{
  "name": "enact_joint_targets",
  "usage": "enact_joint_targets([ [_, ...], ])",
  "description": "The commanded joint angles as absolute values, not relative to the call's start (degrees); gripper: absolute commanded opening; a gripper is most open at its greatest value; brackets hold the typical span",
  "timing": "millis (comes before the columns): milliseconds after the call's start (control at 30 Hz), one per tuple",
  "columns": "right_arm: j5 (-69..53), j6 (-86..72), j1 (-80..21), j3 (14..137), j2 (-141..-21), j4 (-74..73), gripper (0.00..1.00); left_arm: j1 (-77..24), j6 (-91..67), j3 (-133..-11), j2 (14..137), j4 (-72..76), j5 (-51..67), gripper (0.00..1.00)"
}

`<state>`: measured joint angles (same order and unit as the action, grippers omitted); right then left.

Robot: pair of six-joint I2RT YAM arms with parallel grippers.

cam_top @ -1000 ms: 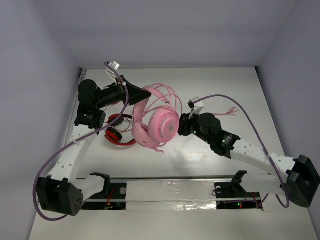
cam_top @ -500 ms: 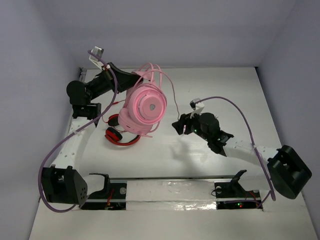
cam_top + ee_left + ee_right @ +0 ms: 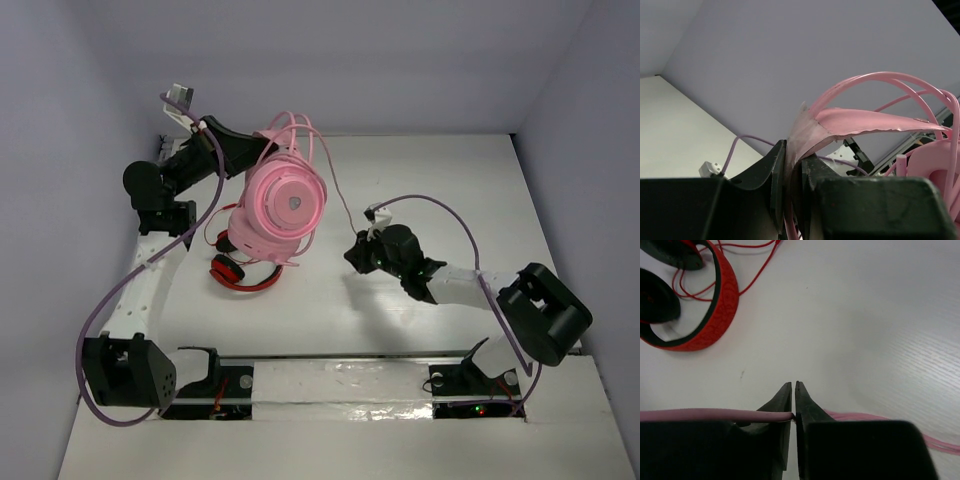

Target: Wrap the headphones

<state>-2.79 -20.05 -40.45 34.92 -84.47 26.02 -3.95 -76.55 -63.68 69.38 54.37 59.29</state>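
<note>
The pale pink headphones (image 3: 285, 198) hang in the air over the left middle of the table, one round ear cup facing up. My left gripper (image 3: 262, 150) is shut on their pink headband strap (image 3: 865, 122), which is pinched between the jaws in the left wrist view (image 3: 794, 165). The thin pink cable (image 3: 335, 195) runs from the headband down to my right gripper (image 3: 352, 255). The right gripper (image 3: 794, 390) is shut on this cable (image 3: 715, 415) just above the table, right of the headphones.
Red-and-black headphones (image 3: 245, 270) with a red cable lie on the table below the pink ones and also show in the right wrist view (image 3: 715, 305). The left wall is close behind my left arm. Purple arm cables loop beside both arms.
My left gripper has lifted the pink headphones up and toward the back left. My right gripper has come down toward the table and closed on the cable as its arm folded back.
</note>
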Motion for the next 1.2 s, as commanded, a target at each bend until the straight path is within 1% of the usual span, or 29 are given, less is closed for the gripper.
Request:
enact_joint_targets([
  [0,-3.42,-21.18,-40.08,37.0,-84.73,29.62,0.07,-2.64,-81.74,-66.18,68.91,58.54,53.97,0.0],
  [33,-5.52,-22.49,-40.08,36.74,-84.73,30.14,0.02,-2.64,-80.52,-66.36,68.91,56.36,52.92,0.0],
  [67,-6.67,-23.37,-40.08,36.48,-84.73,30.58,0.0,-2.64,-78.59,-66.79,68.82,54.16,50.47,0.0],
  [133,-8.51,-26.17,-40.08,36.13,-84.03,30.5,0.0,-2.64,-72.98,-66.89,68.38,47.15,46.78,0.0],
  [200,-8.97,-28.03,-40.86,35.77,-83.15,29.54,0.0,-2.64,-70.85,-65.05,67.24,44.75,40.1,0.0],
  [300,-6.25,-29.71,-45.15,37.09,-81.13,24.55,0.0,-2.64,-70.66,-59.88,65.66,44.29,31.22,0.0],
  [467,3.07,-31.9,-53.95,40.42,-79.89,16.36,0.0,-2.64,-69.44,-55.64,64.16,42.37,17.61,0.0],
  [567,5.62,-33.66,-59.22,42.01,-81.56,11.88,0.0,-2.64,-67.95,-53.97,63.72,40.62,11.28,0.0],
  [767,9.75,-34.37,-67.58,48.5,-85.34,5.28,0.0,-3.34,-63.82,-51.68,63.46,37.8,3.36,0.0],
  [833,11.94,-33.06,-71.09,52.01,-85.87,1.78,0.0,-5.7,-58.92,-51.68,63.37,35.17,0.63,0.0],
  [867,12.91,-32.61,-72.32,53.25,-85.87,0.37,0.0,-6.5,-56.8,-51.85,63.37,34.29,-4.08,0.0],
  [933,15.8,-31.04,-76.01,57.19,-85.87,-5.76,0.0,-9.3,-52.49,-52.47,63.63,31.22,-8.33,0.0],
  [967,16.69,-30.5,-77.16,58.61,-85.7,-7.71,0.0,-10.36,-48.47,-52.64,63.98,30.59,-12.35,0.0],
  [1033,19.14,-29.1,-80.22,61.33,-85.61,-13.69,0.0,-12.38,-44.84,-53.08,64.68,28.84,-15.89,0.0],
  [1167,22.49,-26.99,-82.44,67.14,-84.73,-22.13,0.0,-19.58,-36.23,-54.49,67.32,25.76,-25.37,0.0],
])
